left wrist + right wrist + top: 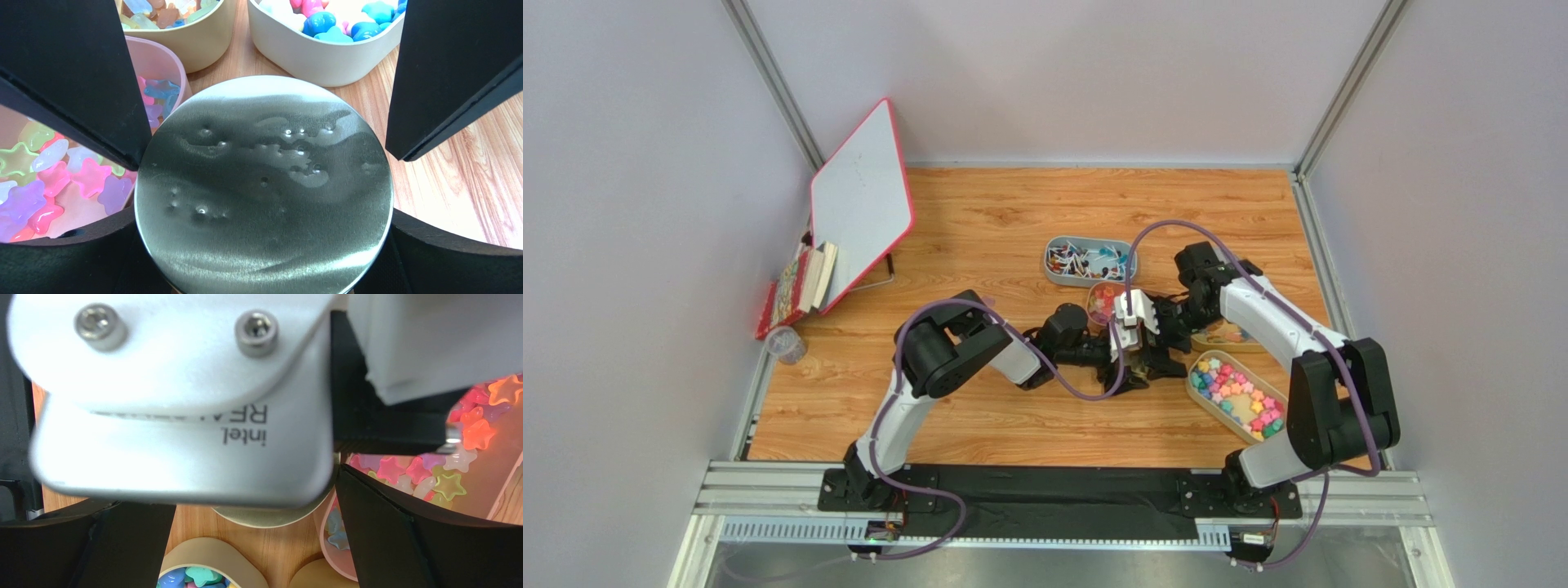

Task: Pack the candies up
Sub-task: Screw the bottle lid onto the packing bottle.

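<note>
Left fingers [67, 79]: spread wide, pinching a round metal lid [264, 190] across its rim, which touches both. Right fingers [417, 539]: spread fully, holding nothing, reaching past the left wrist's camera housing [184, 398], around the same lid. Candies: star candies [55, 184] lie in a pink tub [156, 61] just left of the left fingers. Bright chunky candies [331, 21] fill a tan tray [319, 58] beyond the fingertips, on the desk [466, 184]. Blue-white wrapped candies [1081, 260] sit in a grey tray [1051, 245] farther beyond both pairs of fingers
</note>
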`<state>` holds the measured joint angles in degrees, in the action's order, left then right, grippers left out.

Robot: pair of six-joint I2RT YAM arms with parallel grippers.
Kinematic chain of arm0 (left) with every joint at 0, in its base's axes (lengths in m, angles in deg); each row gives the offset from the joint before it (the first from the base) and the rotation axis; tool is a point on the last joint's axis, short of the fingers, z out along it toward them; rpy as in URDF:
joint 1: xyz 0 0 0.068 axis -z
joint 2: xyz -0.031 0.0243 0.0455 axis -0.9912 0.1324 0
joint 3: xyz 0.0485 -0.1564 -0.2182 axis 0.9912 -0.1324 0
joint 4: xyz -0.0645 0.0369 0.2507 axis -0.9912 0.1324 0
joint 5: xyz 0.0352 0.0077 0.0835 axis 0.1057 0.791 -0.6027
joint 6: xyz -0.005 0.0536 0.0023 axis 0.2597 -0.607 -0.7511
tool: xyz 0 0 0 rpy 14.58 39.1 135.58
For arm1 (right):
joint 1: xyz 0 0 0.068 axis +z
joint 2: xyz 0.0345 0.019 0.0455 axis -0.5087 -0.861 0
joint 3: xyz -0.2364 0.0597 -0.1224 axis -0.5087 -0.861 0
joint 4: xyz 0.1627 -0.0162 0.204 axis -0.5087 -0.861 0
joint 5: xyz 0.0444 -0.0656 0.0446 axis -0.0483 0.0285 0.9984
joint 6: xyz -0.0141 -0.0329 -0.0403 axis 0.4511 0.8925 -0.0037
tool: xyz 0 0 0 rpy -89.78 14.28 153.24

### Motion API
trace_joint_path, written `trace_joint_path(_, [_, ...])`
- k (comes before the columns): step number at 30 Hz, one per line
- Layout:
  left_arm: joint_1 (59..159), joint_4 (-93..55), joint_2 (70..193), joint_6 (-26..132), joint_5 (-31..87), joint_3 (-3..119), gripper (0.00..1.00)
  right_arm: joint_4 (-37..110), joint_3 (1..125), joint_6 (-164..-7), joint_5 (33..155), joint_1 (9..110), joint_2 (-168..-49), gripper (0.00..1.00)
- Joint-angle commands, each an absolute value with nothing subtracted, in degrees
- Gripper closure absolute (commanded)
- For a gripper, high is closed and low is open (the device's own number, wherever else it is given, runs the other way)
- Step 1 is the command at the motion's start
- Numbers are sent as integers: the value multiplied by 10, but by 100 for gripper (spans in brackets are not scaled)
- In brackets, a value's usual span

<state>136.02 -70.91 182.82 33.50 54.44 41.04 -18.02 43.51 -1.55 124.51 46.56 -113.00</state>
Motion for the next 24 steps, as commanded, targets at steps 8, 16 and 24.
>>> trace_joint_path(8, [1360, -420, 1911, 319, 492, 370, 100, -155, 388, -47, 1241, 489, -1109, 14])
trace_joint_path(16, [1361, -421, 1913, 317, 492, 369, 100, -91, 308, -190, 1200, 493, -1059, 18])
trace_joint_path(24, [1364, -418, 1915, 310, 487, 370, 100, -103, 310, -286, 1156, 493, -1057, 21])
